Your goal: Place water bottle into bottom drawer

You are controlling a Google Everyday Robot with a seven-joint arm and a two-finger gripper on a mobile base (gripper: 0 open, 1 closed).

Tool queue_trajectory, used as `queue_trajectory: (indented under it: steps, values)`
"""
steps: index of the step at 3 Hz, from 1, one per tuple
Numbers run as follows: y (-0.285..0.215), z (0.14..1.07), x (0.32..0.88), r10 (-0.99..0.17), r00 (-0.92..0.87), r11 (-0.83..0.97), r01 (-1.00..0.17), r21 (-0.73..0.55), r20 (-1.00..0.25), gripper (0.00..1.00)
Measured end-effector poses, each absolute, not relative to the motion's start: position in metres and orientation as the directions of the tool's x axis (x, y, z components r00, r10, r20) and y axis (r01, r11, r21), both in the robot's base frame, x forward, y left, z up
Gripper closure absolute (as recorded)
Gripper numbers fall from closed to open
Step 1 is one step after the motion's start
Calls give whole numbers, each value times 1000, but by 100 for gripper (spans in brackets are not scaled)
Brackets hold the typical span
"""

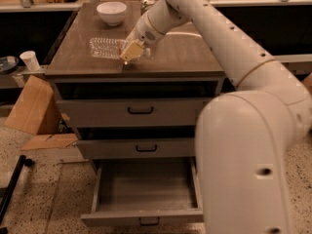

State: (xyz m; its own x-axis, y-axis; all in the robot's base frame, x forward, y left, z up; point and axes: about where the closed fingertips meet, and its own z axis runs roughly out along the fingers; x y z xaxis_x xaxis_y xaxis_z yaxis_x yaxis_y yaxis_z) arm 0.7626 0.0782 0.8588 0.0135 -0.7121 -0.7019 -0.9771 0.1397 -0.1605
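Observation:
The water bottle [105,48] is clear and ribbed and lies on its side on the dark cabinet top, left of centre. My gripper [131,51] reaches down from the white arm and sits at the bottle's right end, touching or overlapping it and hiding part of that end. The bottom drawer [141,218] is pulled open below the two shut upper drawers. Its grey tray is empty, with a small dark handle on the front.
A white bowl [111,12] stands at the back of the cabinet top, with a metal can [146,5] partly hidden behind my arm. A cardboard box [30,106] and a white cup [30,60] are to the left. My white base [243,169] fills the right foreground.

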Motion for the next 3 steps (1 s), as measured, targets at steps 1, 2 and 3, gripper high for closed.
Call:
queue_trajectory:
  steps: [1,2,3]
  values:
    - [54,915,709,-653,100,132,-961,-242,-751,100]
    - [42,912,636,-606,140,73,-971,-230,-783,100]
    - [43,903,638,-614,129,71,-974,-217,-779,100]
